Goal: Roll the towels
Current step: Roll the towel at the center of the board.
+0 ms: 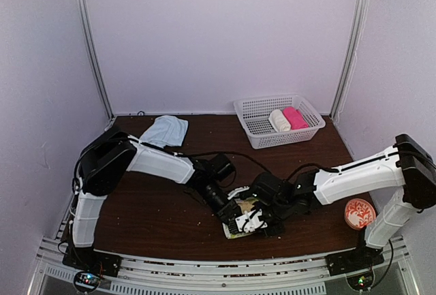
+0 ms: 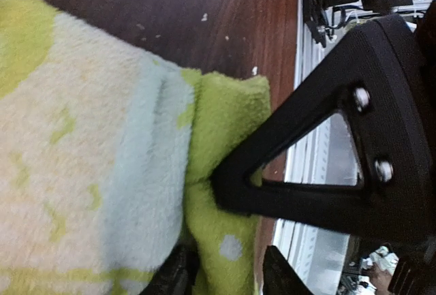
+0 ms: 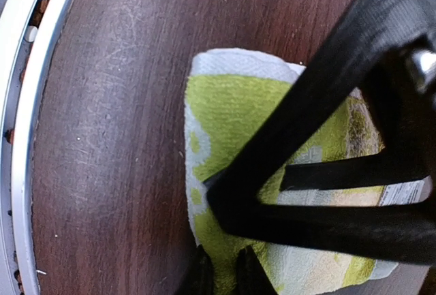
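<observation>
Left gripper (image 2: 203, 232) and right gripper (image 3: 221, 237) are meeting over the yellow-green towel (image 3: 231, 104). The towel is lying near the front edge of the table (image 1: 157, 206), roughly midway between the two arm bases.

In the left wrist view, a black, triangular, open-framed finger (image 2: 340, 145) is pressing its tip into the towel's green border. A fold of cloth is sitting between that tip and the dark finger parts at the bottom of the view. Whether these jaws are clamping the fold or only resting around it, I cannot tell. The right gripper is showing the same arrangement, with one finger tip bearing on the towel and cloth filling the narrow space below it. Here too I cannot tell a firm grip from a loose one.

The towel is looking thick and fluffy, with a deep soft pile in lime green, broad white and cream patches and small pale dots. It is lying bunched and folded over itself, with a rounded white-bordered end. A small white label (image 3: 405, 191) is showing at one edge.

The pale blue towel (image 1: 165, 130) is lying crumpled and unrolled at the far left of the table, well apart from both grippers.

The table is showing dark wood grain, scuffed and flecked with lint. At the back edge, right of centre, a white plastic lattice basket (image 1: 286, 138) is holding a cream roll (image 1: 279, 120) and a pink roll (image 1: 295, 117) side by side.
</observation>
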